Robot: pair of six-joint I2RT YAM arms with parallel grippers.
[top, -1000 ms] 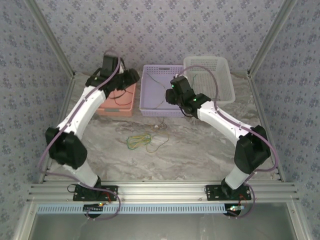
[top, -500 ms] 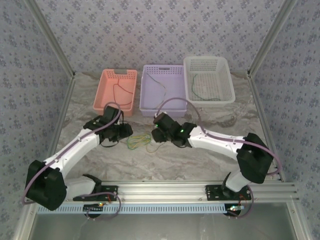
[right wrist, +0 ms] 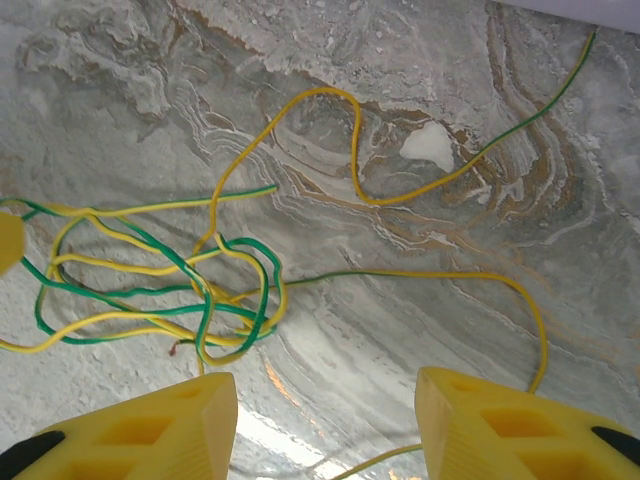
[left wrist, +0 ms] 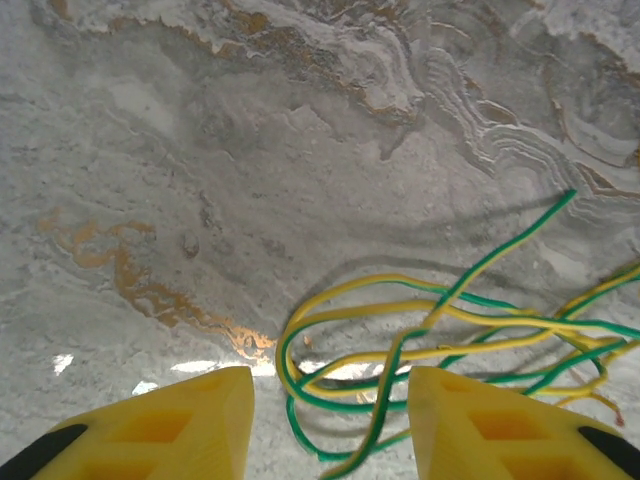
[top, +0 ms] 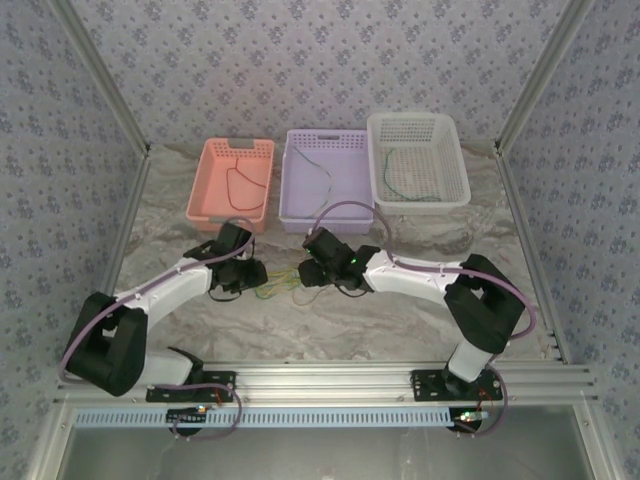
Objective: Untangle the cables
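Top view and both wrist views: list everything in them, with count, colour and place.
cable tangle: one, green and yellow, on the table between the grippers
orange basket: one, back left, holding a dark cable
purple basket: one, back middle, holding a thin cable
white basket: one, back right, holding a green cable
table: one, grey marble
left gripper: one, yellow, open, at the tangle's left side
right gripper: one, yellow, open, at its right side
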